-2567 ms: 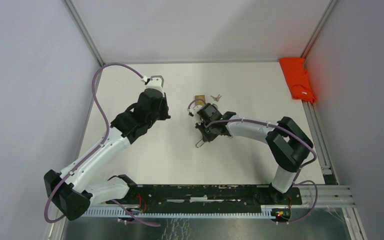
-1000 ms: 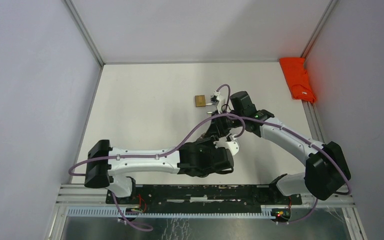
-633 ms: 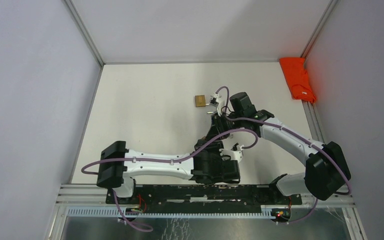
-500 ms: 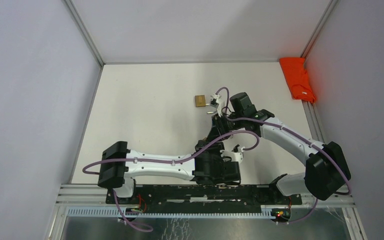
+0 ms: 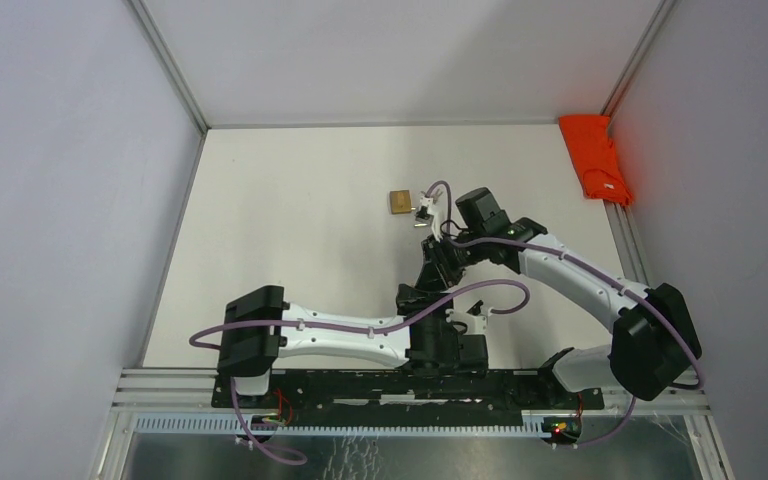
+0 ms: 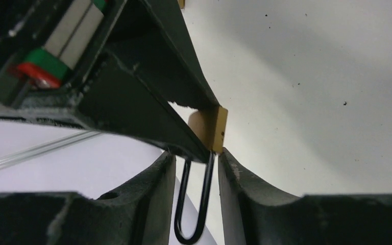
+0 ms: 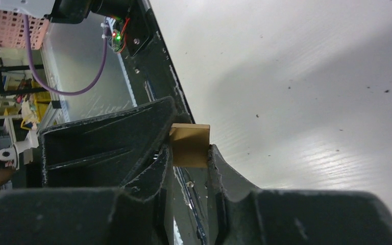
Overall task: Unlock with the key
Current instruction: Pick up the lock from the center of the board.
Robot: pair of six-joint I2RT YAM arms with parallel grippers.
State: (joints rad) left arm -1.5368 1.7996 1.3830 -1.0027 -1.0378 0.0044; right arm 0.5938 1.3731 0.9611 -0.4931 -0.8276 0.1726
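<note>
A brass padlock [image 7: 190, 143] is clamped by its body between the fingers of my right gripper [image 7: 190, 153]. The left wrist view shows the same brass body [image 6: 215, 127] with its black shackle [image 6: 194, 204] hanging down between the fingers of my left gripper [image 6: 196, 158]. Those jaws stand apart with a gap on the left side of the shackle. From above, the right gripper [image 5: 442, 258] and the left gripper [image 5: 422, 292] meet over the table's middle and cover the held padlock. I cannot make out the key.
Another brass padlock [image 5: 398, 200] lies flat on the white table, just beyond the right wrist. An orange object [image 5: 595, 160] sits at the back right corner. A black rail [image 5: 360, 385] runs along the near edge, and walls close in three sides.
The left arm swung from the far left to the middle, then drew back toward the near edge under the right gripper. Its jaws widened around the shackle. The right gripper kept its hold.
</note>
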